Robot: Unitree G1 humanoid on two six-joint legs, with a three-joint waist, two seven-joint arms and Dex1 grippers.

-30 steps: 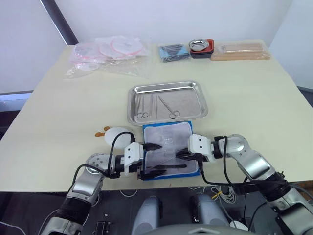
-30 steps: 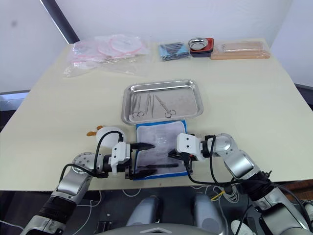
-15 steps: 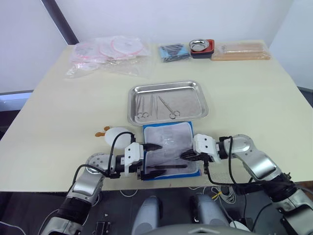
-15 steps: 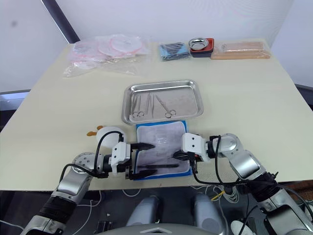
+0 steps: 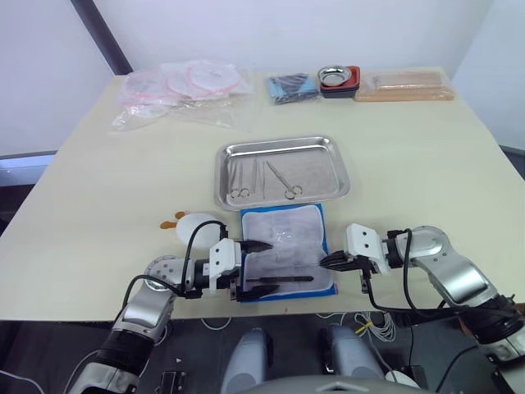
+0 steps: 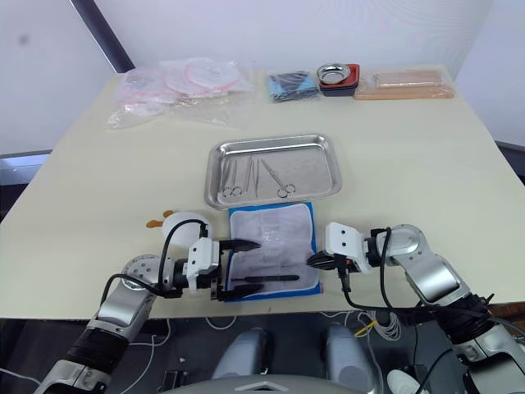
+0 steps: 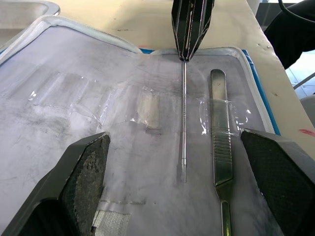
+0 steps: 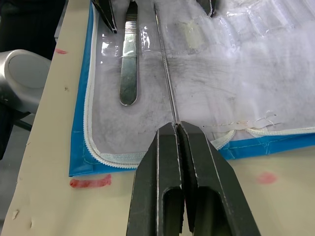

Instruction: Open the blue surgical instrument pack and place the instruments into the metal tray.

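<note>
On the table (image 5: 98,189) we see the metal tray (image 5: 280,147) holding several instruments (image 5: 262,179), and just in front of it the blue surgical instrument pack (image 5: 283,246) lying open. Our left gripper (image 5: 250,267) rests spread on its lining; our right gripper (image 8: 176,129) pinches a thin probe (image 8: 165,73).

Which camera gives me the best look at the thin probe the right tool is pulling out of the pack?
The left wrist view: the thin probe lies along its whole length on the pack's lining, its end pinched by the right tool. The right wrist view shows it foreshortened; the head views show just a faint line.
</note>
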